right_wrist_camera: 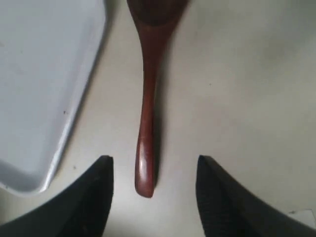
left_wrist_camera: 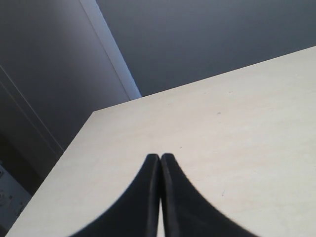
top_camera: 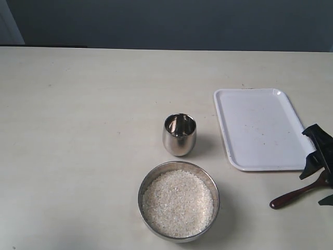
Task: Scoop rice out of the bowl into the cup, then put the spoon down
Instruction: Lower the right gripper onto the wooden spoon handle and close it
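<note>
The steel bowl sits near the table's front edge, filled with white rice. Just behind it stands the small steel cup, upright. The red-brown wooden spoon lies flat on the table at the far right. My right gripper is open over the spoon's handle end, which lies between the two fingers without touching either. The spoon's head is cut off at the frame edge. My left gripper is shut on nothing, above bare table, and is out of the exterior view.
A white rectangular tray lies at the right, behind the spoon; its rim runs close beside the handle. The table's far edge meets a dark wall.
</note>
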Available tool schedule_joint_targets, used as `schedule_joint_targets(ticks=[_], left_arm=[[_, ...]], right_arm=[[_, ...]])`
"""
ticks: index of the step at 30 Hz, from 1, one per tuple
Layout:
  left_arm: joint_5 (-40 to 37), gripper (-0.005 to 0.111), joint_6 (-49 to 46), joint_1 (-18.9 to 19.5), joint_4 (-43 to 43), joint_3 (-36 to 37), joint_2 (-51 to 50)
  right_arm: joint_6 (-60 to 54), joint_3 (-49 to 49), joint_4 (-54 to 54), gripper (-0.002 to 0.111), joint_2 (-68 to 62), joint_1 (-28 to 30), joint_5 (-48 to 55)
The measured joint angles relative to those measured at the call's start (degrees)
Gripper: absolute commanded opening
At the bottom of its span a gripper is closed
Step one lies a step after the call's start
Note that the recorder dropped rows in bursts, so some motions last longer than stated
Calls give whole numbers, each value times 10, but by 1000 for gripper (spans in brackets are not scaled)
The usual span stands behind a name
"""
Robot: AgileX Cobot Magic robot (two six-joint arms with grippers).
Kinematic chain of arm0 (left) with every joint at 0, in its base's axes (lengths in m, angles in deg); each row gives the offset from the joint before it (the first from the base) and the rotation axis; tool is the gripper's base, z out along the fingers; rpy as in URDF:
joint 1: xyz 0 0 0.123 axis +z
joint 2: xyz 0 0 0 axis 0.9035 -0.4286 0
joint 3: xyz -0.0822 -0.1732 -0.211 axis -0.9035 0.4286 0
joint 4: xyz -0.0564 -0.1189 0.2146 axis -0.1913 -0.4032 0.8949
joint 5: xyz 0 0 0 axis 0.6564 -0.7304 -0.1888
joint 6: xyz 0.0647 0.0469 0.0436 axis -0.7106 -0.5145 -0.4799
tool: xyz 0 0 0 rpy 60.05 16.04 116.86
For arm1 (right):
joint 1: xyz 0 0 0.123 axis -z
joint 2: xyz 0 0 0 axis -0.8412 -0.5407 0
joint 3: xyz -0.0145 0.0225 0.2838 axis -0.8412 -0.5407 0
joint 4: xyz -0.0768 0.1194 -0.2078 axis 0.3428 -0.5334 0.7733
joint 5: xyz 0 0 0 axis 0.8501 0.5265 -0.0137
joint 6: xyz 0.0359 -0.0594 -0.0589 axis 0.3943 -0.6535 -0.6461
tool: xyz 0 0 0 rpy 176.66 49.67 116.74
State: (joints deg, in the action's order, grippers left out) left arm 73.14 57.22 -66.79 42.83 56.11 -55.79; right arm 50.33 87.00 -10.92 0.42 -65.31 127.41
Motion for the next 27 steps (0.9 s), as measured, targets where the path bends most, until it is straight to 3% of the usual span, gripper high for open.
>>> schedule_joint_targets(ticks=[16, 23, 27], left_arm=[[0, 0, 0, 0, 0, 0, 0], [0, 0, 0, 0, 0, 0, 0], [0, 0, 0, 0, 0, 0, 0]], right_arm=[[1, 0, 0, 50, -96, 0, -67], [13, 2, -1, 21, -107, 0, -82], [6, 19, -1, 28, -109, 0, -82]])
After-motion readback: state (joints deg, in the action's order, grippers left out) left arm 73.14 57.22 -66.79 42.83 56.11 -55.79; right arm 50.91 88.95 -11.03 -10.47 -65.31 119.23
